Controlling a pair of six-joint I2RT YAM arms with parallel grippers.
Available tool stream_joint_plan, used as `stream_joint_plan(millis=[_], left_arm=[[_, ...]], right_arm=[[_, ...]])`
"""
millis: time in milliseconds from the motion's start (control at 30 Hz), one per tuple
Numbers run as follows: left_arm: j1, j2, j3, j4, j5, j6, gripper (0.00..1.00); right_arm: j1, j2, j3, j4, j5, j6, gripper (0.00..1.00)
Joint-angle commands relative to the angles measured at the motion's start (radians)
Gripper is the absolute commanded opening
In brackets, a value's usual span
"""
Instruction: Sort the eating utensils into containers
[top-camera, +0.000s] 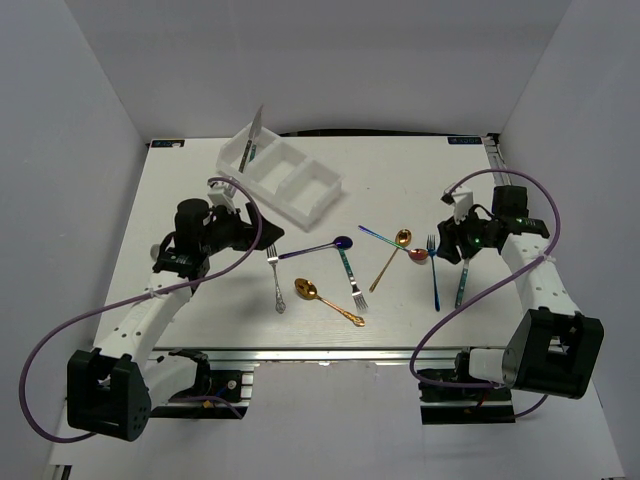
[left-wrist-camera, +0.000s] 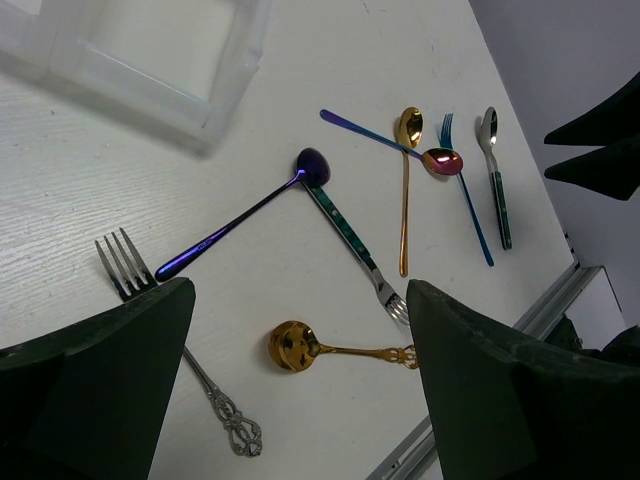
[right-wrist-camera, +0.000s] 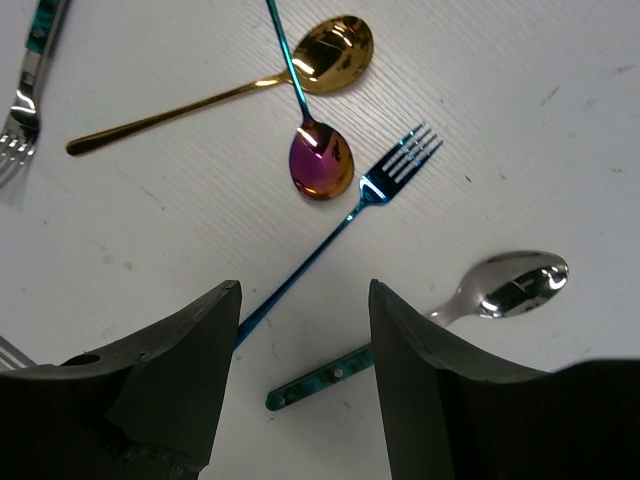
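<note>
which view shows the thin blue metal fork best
Right wrist: the thin blue metal fork is close up, tines distinct, though its handle end passes behind the fingers. Left wrist shows it whole but small. Top external shows only a thin blue sliver.

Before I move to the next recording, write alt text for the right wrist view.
The right gripper hangs open above a white table, its dark fingers framing the green marbled handle of a silver spoon. Beyond lie a gold spoon, a teal-handled spoon with an iridescent purple bowl, and a slim blue metal fork.
</note>
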Motion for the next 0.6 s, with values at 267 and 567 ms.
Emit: stream_joint_plan(millis=[267, 567], left_arm=[[-0.020, -0.021, 0.006, 0.014, 0.006, 0.001, 0.98], [-0.020, -0.001, 0.007, 0.008, -0.006, 0.018, 0.98]], right_arm=[[-0.005, -0.040, -0.040, 0.027, 0.331, 0.087, 0.61], [-0.005, -0.032, -0.064, 0.045, 0.214, 0.110, 0.62]])
